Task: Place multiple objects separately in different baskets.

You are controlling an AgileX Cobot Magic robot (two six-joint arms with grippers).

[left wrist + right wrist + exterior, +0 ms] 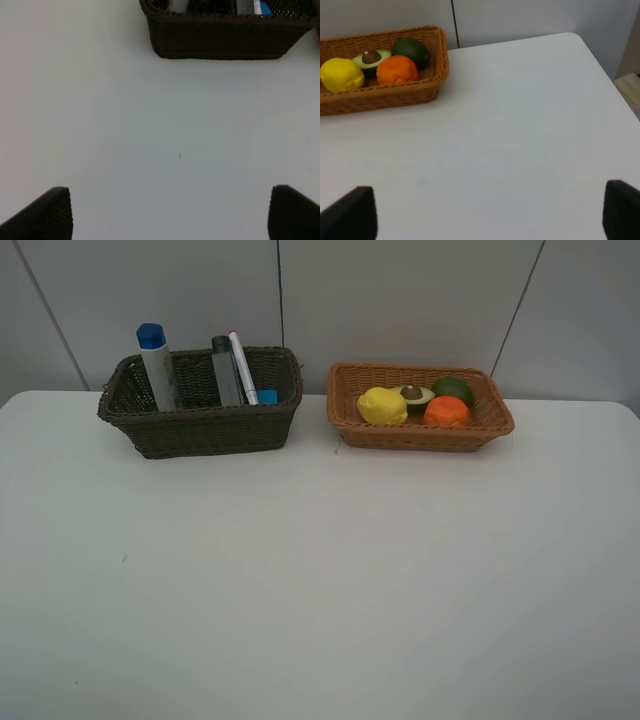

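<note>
The dark brown basket (pixel 200 432) stands at the back left. In it are the white bottle with blue cap (pixel 155 365), the dark green bottle (pixel 224 375), the white pink-tipped marker (pixel 243 368) and the eraser (pixel 268 397). The orange-tan basket (pixel 420 437) to its right holds the lemon (pixel 382 405), halved avocado (pixel 415 395), lime (pixel 455 390) and orange (pixel 447 411). No gripper shows in the exterior view. My left gripper (pixel 172 212) is open and empty over bare table, short of the dark basket (pixel 220 42). My right gripper (pixel 490 215) is open and empty, to the right of the tan basket (pixel 380 97).
The white table (pixel 320 580) runs from the baskets to the near edge. Its far right corner (pixel 580 40) shows in the right wrist view, with a beige surface (pixel 630 87) beyond it. A grey panelled wall (pixel 400 300) stands behind the baskets.
</note>
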